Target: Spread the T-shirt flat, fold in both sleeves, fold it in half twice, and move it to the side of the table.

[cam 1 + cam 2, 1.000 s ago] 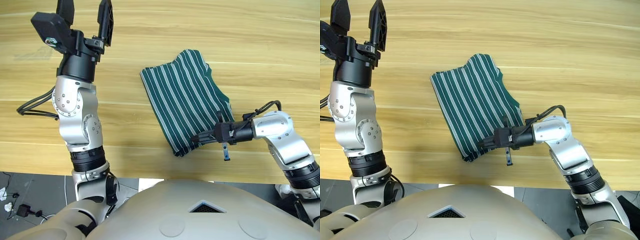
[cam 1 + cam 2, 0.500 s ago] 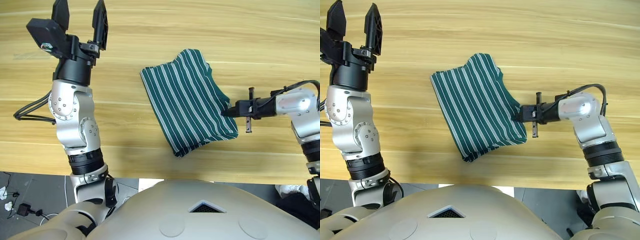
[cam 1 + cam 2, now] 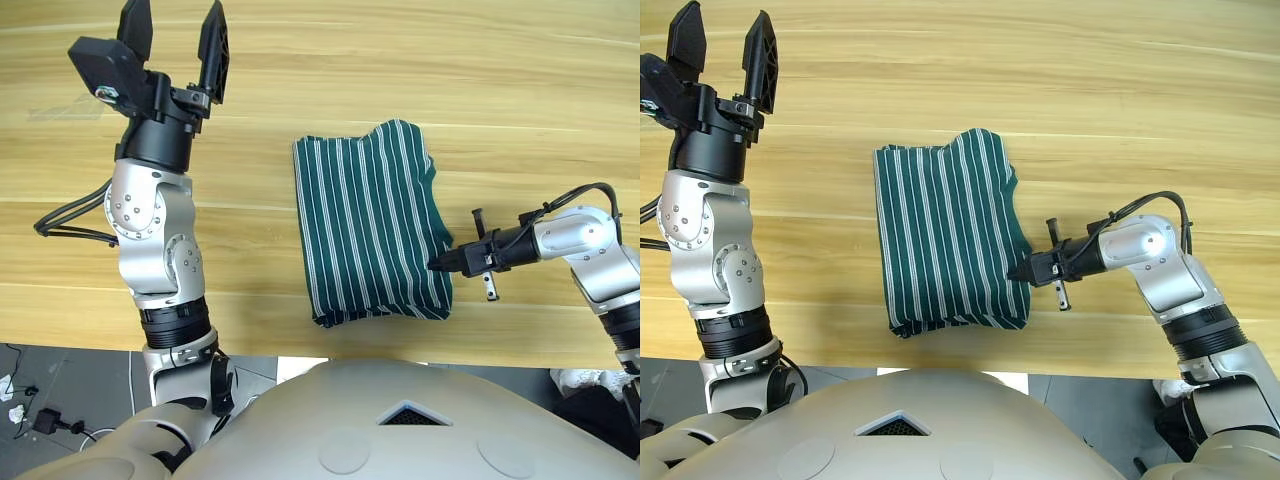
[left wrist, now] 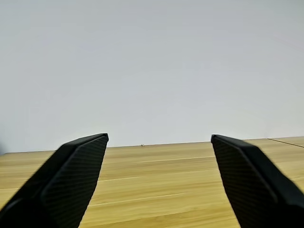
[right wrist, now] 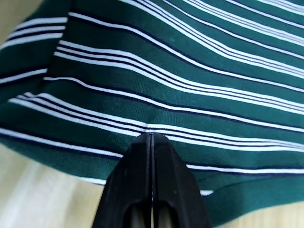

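A green T-shirt with white stripes lies folded into a compact rectangle on the wooden table, near its front edge and about square to it. My right gripper is low over the table at the shirt's right edge. Its fingers are shut together, and their tip presses against the striped fabric with no cloth seen between them. My left gripper is raised well to the left of the shirt. It stands open, with nothing between its fingers.
Bare wood stretches behind the shirt and to both sides of it. The table's front edge runs just below the shirt. A black cable loops off my left arm.
The shirt has turned from tilted to square with the table edge. My right gripper drew out from the shirt's near corner to the right and now touches its right edge. The left arm barely shifted.
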`<state>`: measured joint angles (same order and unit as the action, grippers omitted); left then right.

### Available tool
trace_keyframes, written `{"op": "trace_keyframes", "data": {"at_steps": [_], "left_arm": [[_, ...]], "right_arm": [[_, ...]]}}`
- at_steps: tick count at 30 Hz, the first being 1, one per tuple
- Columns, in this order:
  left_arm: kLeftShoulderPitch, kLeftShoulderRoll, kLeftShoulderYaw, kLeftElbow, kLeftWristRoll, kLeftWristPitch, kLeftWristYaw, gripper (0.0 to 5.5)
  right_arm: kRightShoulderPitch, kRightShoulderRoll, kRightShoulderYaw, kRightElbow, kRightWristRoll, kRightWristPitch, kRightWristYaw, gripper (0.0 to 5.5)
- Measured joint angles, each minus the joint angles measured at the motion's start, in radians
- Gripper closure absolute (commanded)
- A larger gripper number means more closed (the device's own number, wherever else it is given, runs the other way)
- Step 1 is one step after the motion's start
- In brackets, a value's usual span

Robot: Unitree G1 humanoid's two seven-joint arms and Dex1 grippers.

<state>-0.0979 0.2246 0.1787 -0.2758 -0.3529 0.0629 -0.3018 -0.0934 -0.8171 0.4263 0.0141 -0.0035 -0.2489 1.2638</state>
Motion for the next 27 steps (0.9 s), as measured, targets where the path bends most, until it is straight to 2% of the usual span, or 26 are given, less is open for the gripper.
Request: {"op": "trace_keyframes", "data": {"at_steps": [10,12,15,17,19,21,23,27], "left_arm": [[0.013,-0.012,-0.039,0.036,0.015,-0.028,-0.004,1.46],[0.014,-0.011,-0.038,0.036,0.015,-0.034,-0.006,1.46],[0.016,0.009,-0.026,0.033,0.016,-0.035,-0.014,1.46],[0.043,0.058,0.0,-0.003,0.018,-0.033,-0.038,1.46],[0.106,0.125,0.021,-0.057,0.028,-0.023,-0.082,1.46],[0.178,0.195,0.03,-0.106,0.07,-0.03,-0.132,1.46],[0.249,0.268,0.02,-0.126,0.176,-0.091,-0.177,1.66],[0.368,0.371,-0.006,-0.125,0.363,-0.211,-0.226,1.67]], "right_arm": [[0.035,0.149,-0.031,0.031,0.054,0.022,-0.148,5.47],[0.036,0.207,-0.088,-0.002,0.193,0.107,-0.172,5.47],[0.034,0.321,-0.237,-0.105,0.508,0.303,-0.264,5.47],[0.029,0.311,-0.324,-0.157,0.617,0.391,-0.281,5.47],[0.043,0.27,-0.379,-0.187,0.625,0.4,-0.274,5.33],[0.055,0.244,-0.4,-0.19,0.526,0.274,-0.259,5.01],[0.057,0.237,-0.4,-0.145,0.38,0.054,-0.258,4.62],[0.052,0.231,-0.4,-0.005,0.195,-0.321,-0.263,3.94]]}}
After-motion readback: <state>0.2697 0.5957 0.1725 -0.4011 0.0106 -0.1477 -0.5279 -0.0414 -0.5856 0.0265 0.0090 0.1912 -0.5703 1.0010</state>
